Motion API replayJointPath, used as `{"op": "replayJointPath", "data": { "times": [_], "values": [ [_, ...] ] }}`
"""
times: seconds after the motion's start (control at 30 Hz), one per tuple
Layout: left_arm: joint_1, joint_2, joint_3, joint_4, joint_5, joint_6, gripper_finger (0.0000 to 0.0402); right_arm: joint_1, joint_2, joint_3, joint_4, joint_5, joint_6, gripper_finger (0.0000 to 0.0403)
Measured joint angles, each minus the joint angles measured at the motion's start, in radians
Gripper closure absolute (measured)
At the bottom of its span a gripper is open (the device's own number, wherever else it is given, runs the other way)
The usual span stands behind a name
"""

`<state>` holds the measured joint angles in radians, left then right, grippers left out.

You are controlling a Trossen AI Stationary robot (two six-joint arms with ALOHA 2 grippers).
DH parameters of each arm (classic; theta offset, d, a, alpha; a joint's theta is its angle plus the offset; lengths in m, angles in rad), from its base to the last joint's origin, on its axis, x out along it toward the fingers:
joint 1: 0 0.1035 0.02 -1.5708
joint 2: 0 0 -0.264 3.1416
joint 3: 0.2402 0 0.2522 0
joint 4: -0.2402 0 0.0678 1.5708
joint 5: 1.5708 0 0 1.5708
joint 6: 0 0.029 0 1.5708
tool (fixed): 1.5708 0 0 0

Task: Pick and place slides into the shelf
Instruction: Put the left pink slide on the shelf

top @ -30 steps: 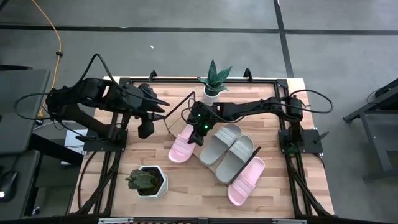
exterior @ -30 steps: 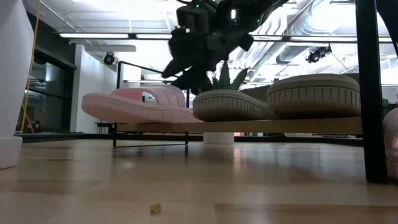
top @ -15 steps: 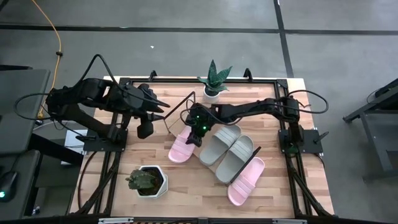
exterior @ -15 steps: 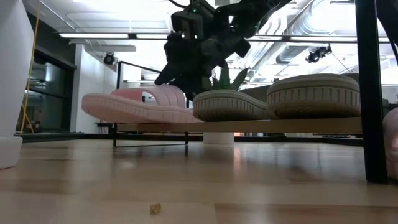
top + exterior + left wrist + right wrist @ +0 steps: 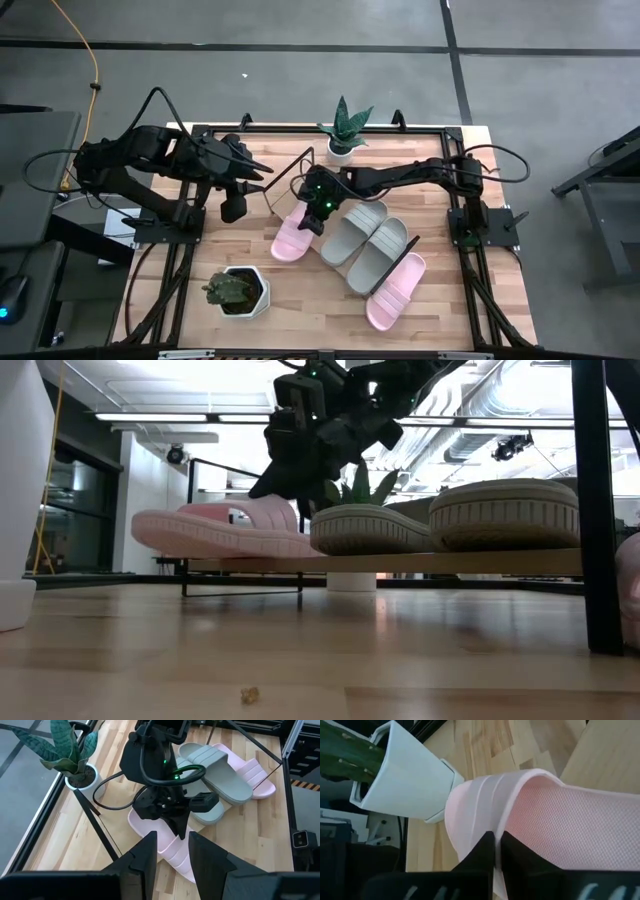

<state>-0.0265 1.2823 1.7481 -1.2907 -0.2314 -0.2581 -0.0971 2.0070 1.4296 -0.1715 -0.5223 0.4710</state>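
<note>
In the low view, nearest the camera, lies bare worktop (image 5: pixel 300 650), and past it the shelf (image 5: pixel 400 562), a light board on thin black wire frames carrying a row of slides. The pink slide (image 5: pixel 225 530) sits at the row's end with its toe overhanging the board edge, a grey slide (image 5: pixel 365 528) close to it, and a second grey slide (image 5: pixel 505 512) beside that. The right gripper (image 5: pixel 300 485) comes down from above onto the pink slide's strap.

Its wrist view shows its fingers (image 5: pixel 482 851) nearly closed, pinching the strap's thin pink edge between them, so the right gripper is holding the pink slide (image 5: pixel 540 815) by its strap (the white pot of a plant sits just beyond).

From above, the right gripper (image 5: pixel 315 208) is at the strap of that pink slide (image 5: pixel 292 238); the two grey slides lie next to it and the other pink slide (image 5: pixel 395 288) lies at the far end of the row, partly off the board. The left gripper (image 5: pixel 233 206) waits well apart over the worktop's left side, fingers (image 5: pixel 145 857) narrowly parted and holding nothing.

The risks as I judge them: the grip is on a thin, rubbery strap edge, which could slip or stretch. The slide already overhangs, so letting go here could leave it tipping off. Dragging it inward could shove the nearby grey neighbour out of line.
</note>
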Motion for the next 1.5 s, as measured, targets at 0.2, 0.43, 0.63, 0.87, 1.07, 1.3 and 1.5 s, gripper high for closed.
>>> {"op": "replayJointPath", "data": {
  "times": [0.2,0.43,0.63,0.87,1.07,1.3,1.5],
  "values": [
    [0.0,0.0,0.0,-0.001,0.0,0.0,0.03,0.0,-0.044,0.0,-0.042,0.091,0.018,0.04],
    [0.0,0.0,0.0,-0.008,0.0,0.016,0.03,0.0,-0.063,0.0,-0.137,0.137,0.02,0.0402],
    [0.0,0.0,0.0,-0.021,-0.005,0.018,0.03,0.0,-0.066,0.0,-0.173,0.143,0.028,0.0402],
    [0.0,0.0,0.0,-0.021,-0.009,0.018,0.03,0.002,-0.091,0.0,-0.221,0.171,0.037,0.0402],
    [0.0,0.0,0.0,-0.022,-0.011,0.022,0.03,0.002,-0.115,0.0,-0.28,0.193,0.046,0.0403],
    [0.0,0.0,0.0,-0.021,-0.011,0.022,0.03,0.002,-0.118,0.0,-0.339,0.223,0.052,0.0403],
    [0.0,0.0,0.0,-0.021,-0.011,0.022,0.03,0.003,-0.119,0.0,-0.342,0.264,0.079,0.0403]
  ]
}}
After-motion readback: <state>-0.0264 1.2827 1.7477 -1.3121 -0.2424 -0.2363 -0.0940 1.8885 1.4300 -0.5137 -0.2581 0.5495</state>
